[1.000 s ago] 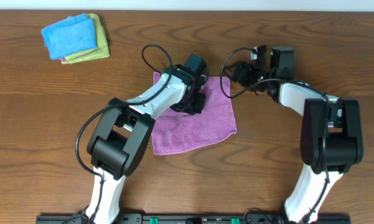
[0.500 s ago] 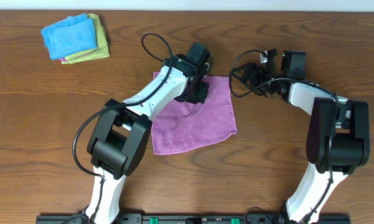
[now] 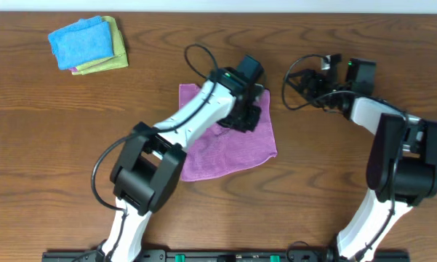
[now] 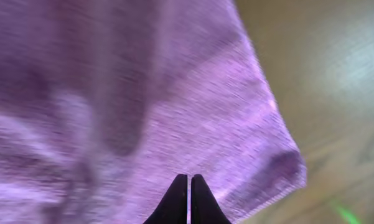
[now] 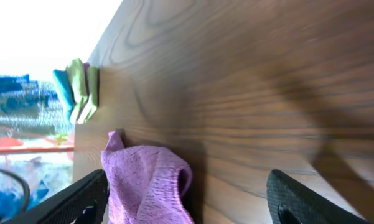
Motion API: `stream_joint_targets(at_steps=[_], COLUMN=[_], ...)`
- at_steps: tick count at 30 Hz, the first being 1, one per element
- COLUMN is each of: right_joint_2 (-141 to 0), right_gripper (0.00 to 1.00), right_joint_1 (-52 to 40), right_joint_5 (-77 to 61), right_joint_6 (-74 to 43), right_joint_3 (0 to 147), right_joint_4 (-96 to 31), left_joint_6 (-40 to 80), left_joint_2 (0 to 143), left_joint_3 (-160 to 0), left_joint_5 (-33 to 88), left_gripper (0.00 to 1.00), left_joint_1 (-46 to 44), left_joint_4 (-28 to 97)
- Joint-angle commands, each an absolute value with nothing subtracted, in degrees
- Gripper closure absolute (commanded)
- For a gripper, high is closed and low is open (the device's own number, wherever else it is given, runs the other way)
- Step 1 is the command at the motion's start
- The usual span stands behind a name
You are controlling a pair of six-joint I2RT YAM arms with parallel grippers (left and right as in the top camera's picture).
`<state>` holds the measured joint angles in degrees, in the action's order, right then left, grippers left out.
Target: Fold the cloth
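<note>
The purple cloth [image 3: 222,142] lies spread on the wooden table, slightly rumpled. My left gripper [image 3: 249,116] is over its upper right part. In the left wrist view the gripper [image 4: 188,185] is shut, its tips low over the cloth [image 4: 143,106] near a corner, and I see no fold pinched between them. My right gripper [image 3: 305,86] hovers to the right of the cloth, apart from it. In the right wrist view the gripper [image 5: 188,182] is open, with a raised corner of the cloth [image 5: 146,183] lying ahead, close to one finger [image 5: 81,199].
A stack of a blue and a yellow-green cloth [image 3: 87,44] lies at the far left corner of the table, also visible as the stack [image 5: 78,90] in the right wrist view. Bare wood [image 3: 334,160] surrounds the purple cloth. Cables loop above both wrists.
My left gripper has slid to the right across the cloth toward its right edge, staying shut. My right gripper has drawn back to the right, still open.
</note>
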<state>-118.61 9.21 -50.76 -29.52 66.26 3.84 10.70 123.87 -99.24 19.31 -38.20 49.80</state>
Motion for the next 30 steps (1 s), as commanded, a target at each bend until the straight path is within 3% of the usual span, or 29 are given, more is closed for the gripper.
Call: stream_joint_targets(at_steps=[1,9,17,30], right_joint_2=[-119.2,-119.2,-119.2,-119.2], right_gripper=[0.20,0.20,0.19,0.20], right_joint_1=[9.8,7.8,7.9,9.5], right_joint_5=[-55.5,-59.2,-60.6,-57.2], right_joint_6=[-28.6,-28.4,-28.2,-30.0], right_joint_3=[66.3,66.3,66.3,66.3], right_joint_4=[3.8,0.3,0.2,4.6], left_joint_6=[10.9,10.7,10.7,10.7], left_joint_2=[123.6,123.6,123.7,123.7], left_joint_3=[-100.4,-100.1,-97.7,-93.5], left_joint_5=[19.8,11.6,9.4,8.4], left_gripper=[0.94,0.94,0.94,0.94], left_joint_1=[-39.3,-41.8,-42.4,-42.4], left_joint_4=[51.3,52.4,45.8,46.3])
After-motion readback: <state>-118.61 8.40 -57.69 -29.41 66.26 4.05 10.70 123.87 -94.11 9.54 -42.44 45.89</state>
